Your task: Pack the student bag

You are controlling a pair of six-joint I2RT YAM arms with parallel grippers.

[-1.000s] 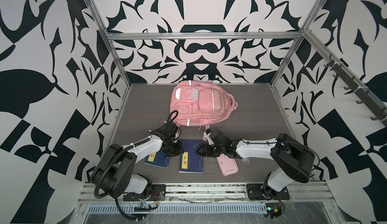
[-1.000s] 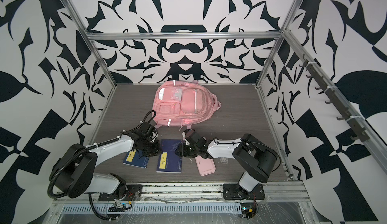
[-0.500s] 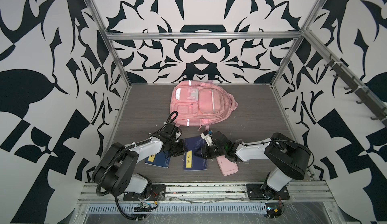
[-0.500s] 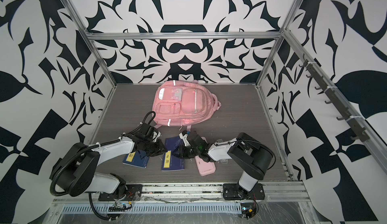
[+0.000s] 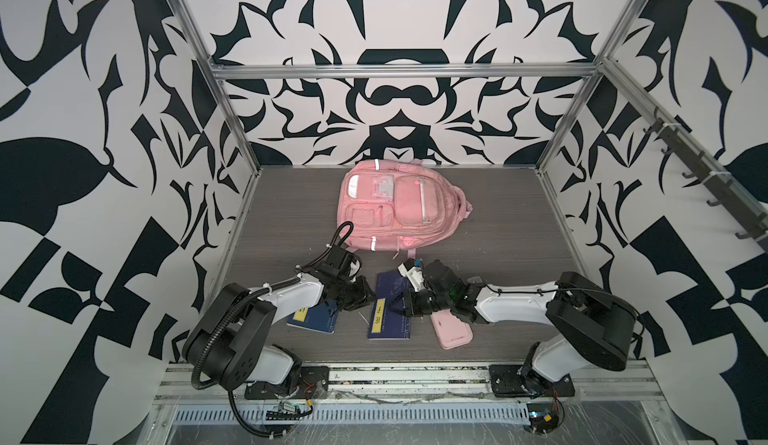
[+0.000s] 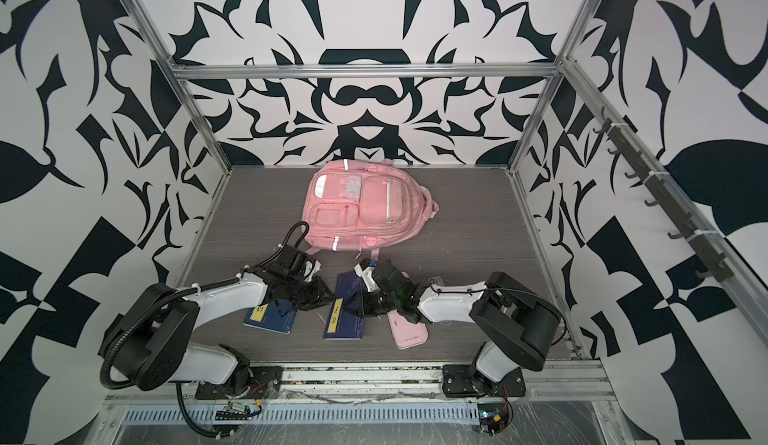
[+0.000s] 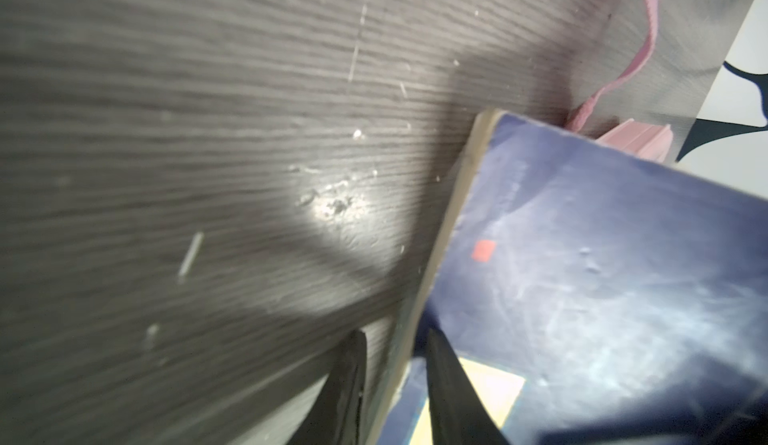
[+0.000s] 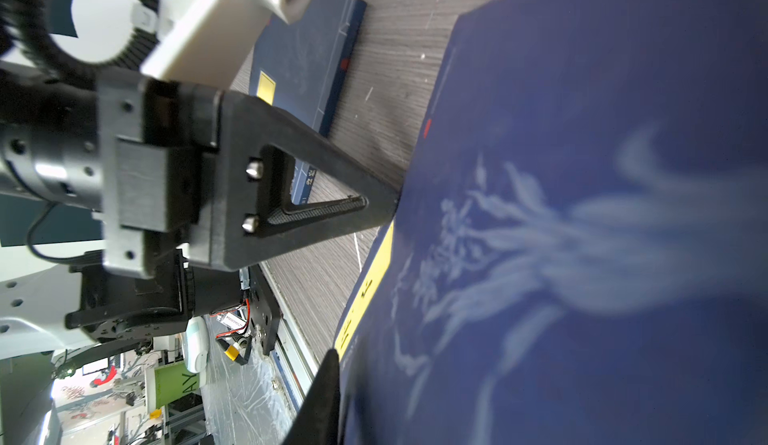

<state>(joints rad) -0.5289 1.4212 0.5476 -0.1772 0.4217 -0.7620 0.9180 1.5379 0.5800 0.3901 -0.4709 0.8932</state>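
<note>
Student bag (image 5: 395, 206) lies flat, front up, at the back middle of the table (image 5: 519, 231), well apart from both grippers; its pockets look zipped, though the main zip is too small to judge. My read is soft limp fabric, light while empty, so it will sag and fold rather than lift as one piece. Best holds are probably the strap end (image 5: 410, 253) on the near side, the top loop at the right end, or a zip pull with the other gripper pinning the cloth. Left gripper (image 5: 368, 297) is slightly spread astride the left edge of the middle notebook (image 5: 384, 322), with a gap showing beside one finger. Right gripper (image 5: 409, 305) looks pinched on that notebook's right edge, one finger on the cover (image 8: 324, 397), the other hidden. Second notebook (image 5: 313, 318) and pink pencil case (image 5: 453, 332) lie flat at the front.
</note>
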